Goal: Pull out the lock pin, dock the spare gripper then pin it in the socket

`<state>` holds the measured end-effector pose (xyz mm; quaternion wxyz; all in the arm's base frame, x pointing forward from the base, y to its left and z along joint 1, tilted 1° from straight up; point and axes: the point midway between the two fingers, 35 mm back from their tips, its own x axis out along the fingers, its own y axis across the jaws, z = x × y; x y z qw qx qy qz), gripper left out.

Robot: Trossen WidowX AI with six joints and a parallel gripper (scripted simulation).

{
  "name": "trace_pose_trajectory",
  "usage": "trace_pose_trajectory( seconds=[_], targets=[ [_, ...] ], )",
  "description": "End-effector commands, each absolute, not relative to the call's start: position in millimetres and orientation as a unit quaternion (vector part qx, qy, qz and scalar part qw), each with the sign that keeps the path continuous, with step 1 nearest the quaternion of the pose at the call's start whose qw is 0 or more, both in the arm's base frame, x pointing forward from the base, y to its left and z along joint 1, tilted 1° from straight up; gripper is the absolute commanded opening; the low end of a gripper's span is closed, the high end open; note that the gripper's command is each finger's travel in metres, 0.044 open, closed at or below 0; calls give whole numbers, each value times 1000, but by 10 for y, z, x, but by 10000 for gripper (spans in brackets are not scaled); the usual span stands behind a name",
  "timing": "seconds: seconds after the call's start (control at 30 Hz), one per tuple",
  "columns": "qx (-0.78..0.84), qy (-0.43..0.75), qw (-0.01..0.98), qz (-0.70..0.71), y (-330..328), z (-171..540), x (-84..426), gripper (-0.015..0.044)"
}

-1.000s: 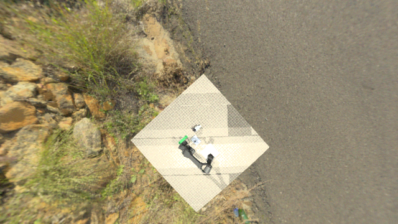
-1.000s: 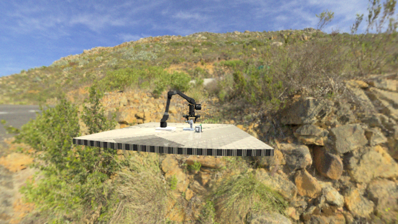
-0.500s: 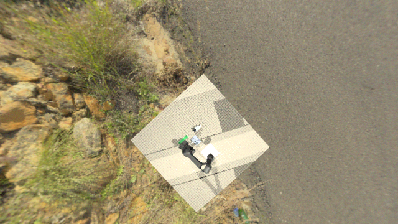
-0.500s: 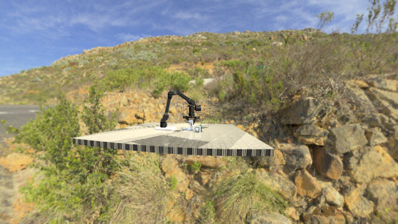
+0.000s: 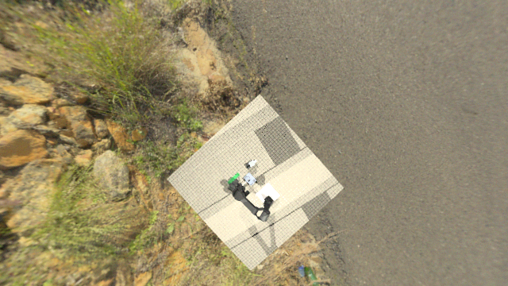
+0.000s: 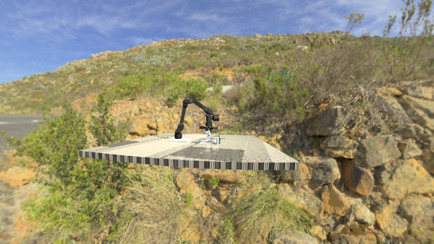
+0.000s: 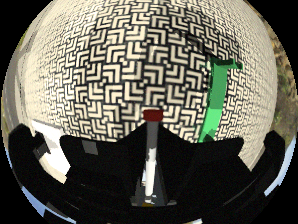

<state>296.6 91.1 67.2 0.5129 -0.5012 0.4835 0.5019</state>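
Note:
My gripper [image 6: 207,130] [image 7: 150,126] points down over the mount and is shut on the lock pin. The pin [image 7: 150,170] has a pale shaft and a dark red end [image 7: 153,115], which sticks out just past the fingertips in the wrist view. The pale mount [image 5: 249,179] [image 6: 205,139] stands under the gripper; the fingers hide most of it in the wrist view, so I cannot tell how far the pin sits in the socket. The white and black spare gripper [image 5: 251,164] [image 6: 216,139] is beside the mount and is not visible in the wrist view.
A long green piece [image 5: 233,178] [image 7: 216,95] stands on the other side of the mount, close to my arm's wrist. A white base plate [image 5: 265,192] [image 6: 184,139] lies under the arm's base. The patterned table top [image 5: 222,159] [image 6: 251,149] ends in open edges.

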Motion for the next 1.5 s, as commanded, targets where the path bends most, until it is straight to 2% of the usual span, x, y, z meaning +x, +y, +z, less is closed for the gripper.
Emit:
trace_pose_trajectory(
  seconds=[0.0,0.33,1.47],
  targets=[
    [-497,480,517,506,912,678,2966,0],
    [-464,443,544,541,978,763,2966,0],
    [-460,438,546,547,1190,829,2972,0]
  ],
)
